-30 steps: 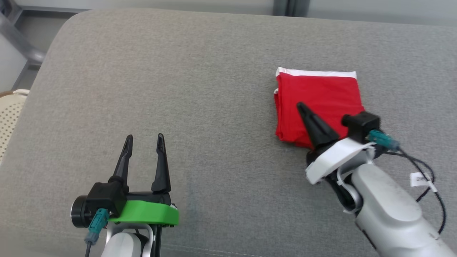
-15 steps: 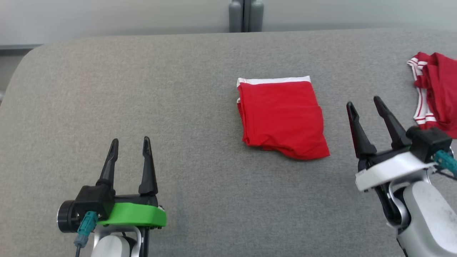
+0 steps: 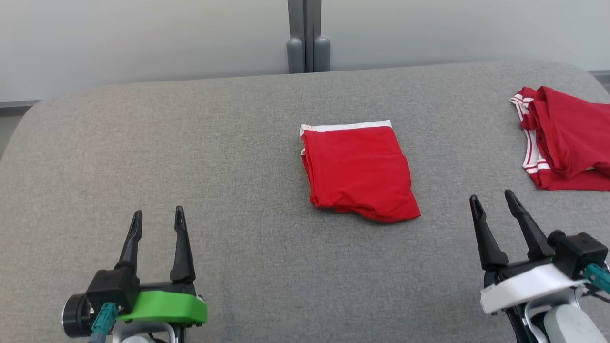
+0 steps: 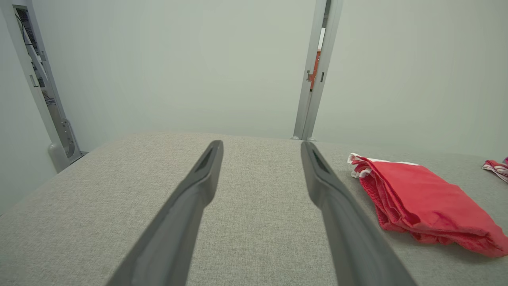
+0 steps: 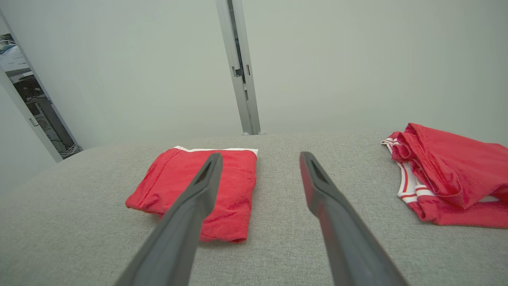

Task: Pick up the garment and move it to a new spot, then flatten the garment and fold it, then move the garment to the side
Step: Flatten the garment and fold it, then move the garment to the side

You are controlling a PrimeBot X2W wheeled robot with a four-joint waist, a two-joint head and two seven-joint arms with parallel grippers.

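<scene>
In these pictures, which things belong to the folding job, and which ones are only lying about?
For the job: folded red cloth garment with a white band; left gripper and right gripper, both open, apart from it.
Probably lying about: crumpled red cloth garment with striped trim, at the right edge; grey metal post behind the grey fabric surface.

I see a grey fabric pad (image 3: 214, 157) spread across the middle and lower frame of the head view. Behind it, along the top, runs a pale wall (image 3: 143, 43) with a grey post (image 3: 307, 33) at top centre. At the right edge, a crumpled red cloth (image 3: 567, 138) with white-striped trim lies on the pad.
</scene>
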